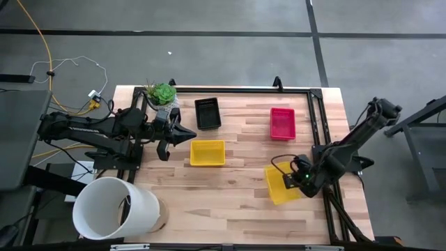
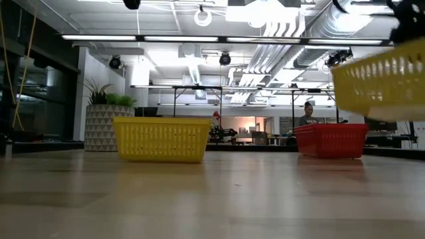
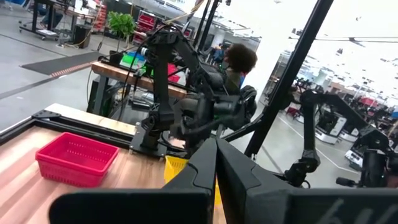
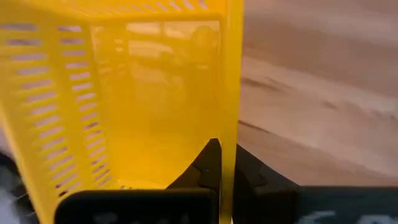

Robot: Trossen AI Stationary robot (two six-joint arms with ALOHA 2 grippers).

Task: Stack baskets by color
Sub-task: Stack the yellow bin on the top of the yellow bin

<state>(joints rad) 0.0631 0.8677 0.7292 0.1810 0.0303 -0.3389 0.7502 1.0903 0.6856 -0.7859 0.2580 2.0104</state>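
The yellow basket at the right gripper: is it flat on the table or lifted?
Lifted: the yellow basket hangs tilted above the table.

**Four baskets, one lifted off the tabletop**

Four small rectangular plastic baskets with slotted sides are seen. A black basket (image 1: 208,113) is set upright at the far side of the tabletop (image 1: 237,209). A pink-red basket (image 1: 282,123) is placed upright to its right, well apart. A yellow basket (image 1: 208,153) is set upright near the middle, just in front of the black one. A second yellow basket (image 1: 281,185) is held tilted and raised clear of the wood at the right front, its rim pinched between the jaws of the right gripper (image 1: 295,178).
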